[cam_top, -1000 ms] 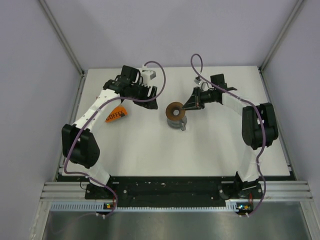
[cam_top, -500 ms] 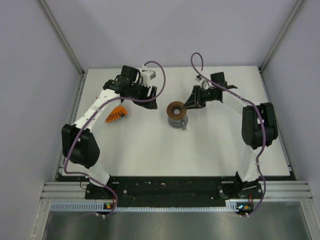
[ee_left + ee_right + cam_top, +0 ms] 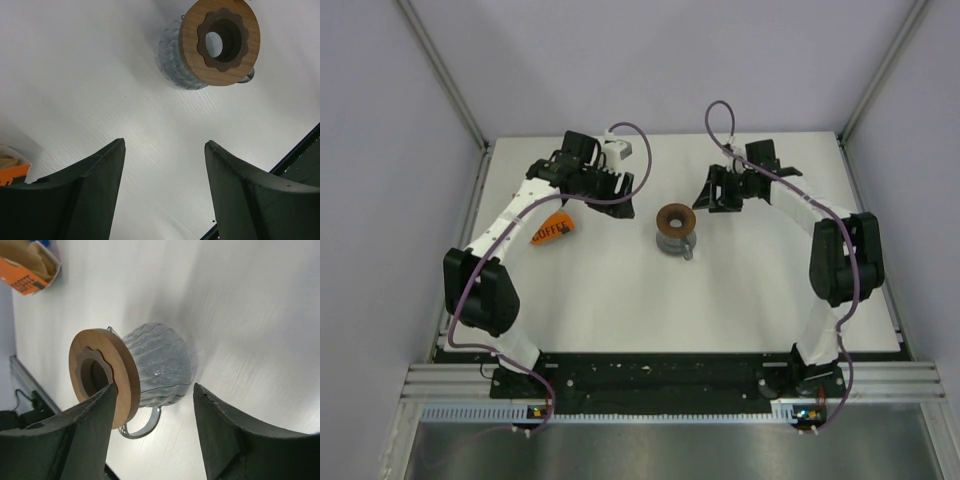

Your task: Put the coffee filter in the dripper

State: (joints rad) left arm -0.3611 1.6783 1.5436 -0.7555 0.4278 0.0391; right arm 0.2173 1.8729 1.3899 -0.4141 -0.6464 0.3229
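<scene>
The dripper (image 3: 674, 221) is a round wood-brown ring (image 3: 190, 50) on a clear grey cup (image 3: 170, 55) at mid-table. Inside the ring sits a brown cone with a wavy rim and a centre hole. My right gripper (image 3: 704, 203) hangs open just right of the dripper, apart from it and holding nothing. In the right wrist view, the right gripper (image 3: 154, 385) frames the cup (image 3: 160, 365) and the ring's edge (image 3: 125, 375). My left gripper (image 3: 618, 190) is open and empty to the dripper's left, and the left wrist view shows it (image 3: 165, 141) above bare table.
An orange pack printed "COFFEE" (image 3: 552, 228) lies left of the dripper, beneath the left arm, with tan paper showing in its mouth (image 3: 27, 255). The cup's handle (image 3: 142, 425) points toward the near edge. Grey walls enclose the white table (image 3: 620, 300).
My right gripper has opened and drawn back to the right, off the dripper's rim. The dripper and cup stay put. The left arm has not moved.
</scene>
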